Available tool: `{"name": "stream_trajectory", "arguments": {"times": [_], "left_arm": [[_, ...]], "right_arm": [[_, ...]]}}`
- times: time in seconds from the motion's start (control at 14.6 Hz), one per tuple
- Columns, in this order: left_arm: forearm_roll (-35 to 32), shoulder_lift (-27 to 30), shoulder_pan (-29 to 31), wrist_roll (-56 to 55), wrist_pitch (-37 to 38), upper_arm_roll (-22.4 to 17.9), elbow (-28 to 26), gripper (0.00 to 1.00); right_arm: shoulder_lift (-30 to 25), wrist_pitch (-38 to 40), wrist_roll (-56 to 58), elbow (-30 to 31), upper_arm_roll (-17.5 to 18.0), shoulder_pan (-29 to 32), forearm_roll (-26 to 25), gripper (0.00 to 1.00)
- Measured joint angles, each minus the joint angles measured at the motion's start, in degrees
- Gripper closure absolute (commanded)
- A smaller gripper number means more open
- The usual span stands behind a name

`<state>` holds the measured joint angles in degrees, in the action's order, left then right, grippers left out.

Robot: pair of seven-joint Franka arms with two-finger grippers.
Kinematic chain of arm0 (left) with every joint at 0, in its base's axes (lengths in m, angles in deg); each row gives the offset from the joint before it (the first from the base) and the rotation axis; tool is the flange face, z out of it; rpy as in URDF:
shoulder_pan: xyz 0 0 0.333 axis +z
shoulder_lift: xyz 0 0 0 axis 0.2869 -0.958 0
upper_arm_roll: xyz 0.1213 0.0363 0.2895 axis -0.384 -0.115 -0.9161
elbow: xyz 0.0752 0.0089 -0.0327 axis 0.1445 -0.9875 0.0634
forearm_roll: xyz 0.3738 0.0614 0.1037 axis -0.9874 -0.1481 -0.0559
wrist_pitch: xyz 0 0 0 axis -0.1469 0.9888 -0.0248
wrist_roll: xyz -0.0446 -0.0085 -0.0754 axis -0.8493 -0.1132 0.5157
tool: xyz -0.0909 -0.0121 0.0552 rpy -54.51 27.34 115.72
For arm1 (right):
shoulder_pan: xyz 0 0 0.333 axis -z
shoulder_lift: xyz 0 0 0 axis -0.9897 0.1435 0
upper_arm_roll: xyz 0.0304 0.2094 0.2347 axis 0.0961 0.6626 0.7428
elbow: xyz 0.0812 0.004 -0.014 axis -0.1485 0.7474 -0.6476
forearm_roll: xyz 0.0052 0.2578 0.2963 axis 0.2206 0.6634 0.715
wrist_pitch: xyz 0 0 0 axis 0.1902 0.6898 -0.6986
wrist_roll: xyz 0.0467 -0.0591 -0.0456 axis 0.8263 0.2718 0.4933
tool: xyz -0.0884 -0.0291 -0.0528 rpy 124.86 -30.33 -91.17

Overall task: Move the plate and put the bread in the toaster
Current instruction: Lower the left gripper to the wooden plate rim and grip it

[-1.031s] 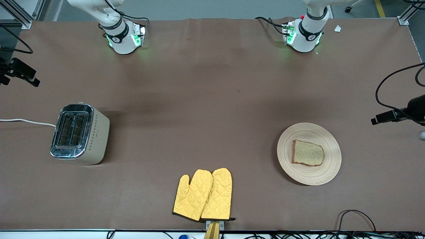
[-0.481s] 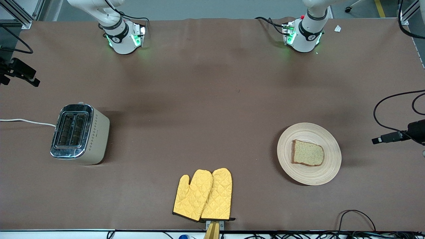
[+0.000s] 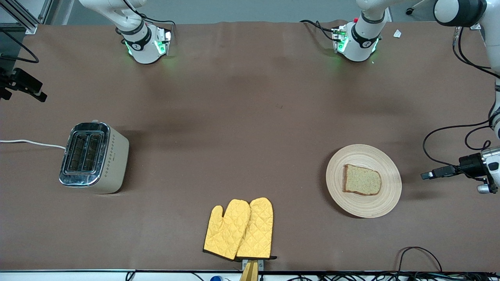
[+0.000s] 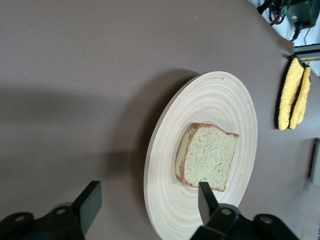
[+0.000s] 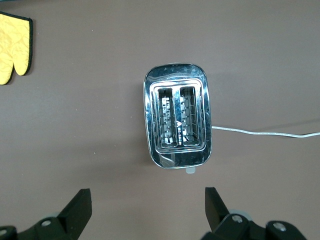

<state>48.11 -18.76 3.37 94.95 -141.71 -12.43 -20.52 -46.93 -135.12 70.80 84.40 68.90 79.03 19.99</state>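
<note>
Had left gripper (image 4: 145, 205) spread wide beside round pale wooden plate (image 3: 386, 203) bearing speckled bread slice (image 3: 362, 180), right gripper (image 5: 147, 209) likewise parted above chrome-topped cream toaster (image 3: 93, 157).

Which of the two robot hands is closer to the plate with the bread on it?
Left. The left gripper, open, hangs just beside the plate toward its own end of the table. The right gripper, open, is over the toaster.

Brown matte table (image 3: 250, 117) – grey floor (image 3: 242, 9) above; aluminium frame post (image 3: 23, 15) at corner.
</note>
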Motion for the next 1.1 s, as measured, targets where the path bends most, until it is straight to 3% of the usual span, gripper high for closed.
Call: {"name": "stream_trajectory", "arguments": {"times": [0.34,1.1], "left_arm": [[5.9,-2.8,0.0,4.0,0.5,0.2,0.1,0.36],[9.6,-7.8,0.0,10.2,2.4,0.8,0.2,0.51]], "right_arm": [[0.0,0.0,0.0,0.0,0.0,0.0,0.0,0.00],[0.0,0.0,0.0,0.0,0.0,0.0,0.0,0.00]]}}
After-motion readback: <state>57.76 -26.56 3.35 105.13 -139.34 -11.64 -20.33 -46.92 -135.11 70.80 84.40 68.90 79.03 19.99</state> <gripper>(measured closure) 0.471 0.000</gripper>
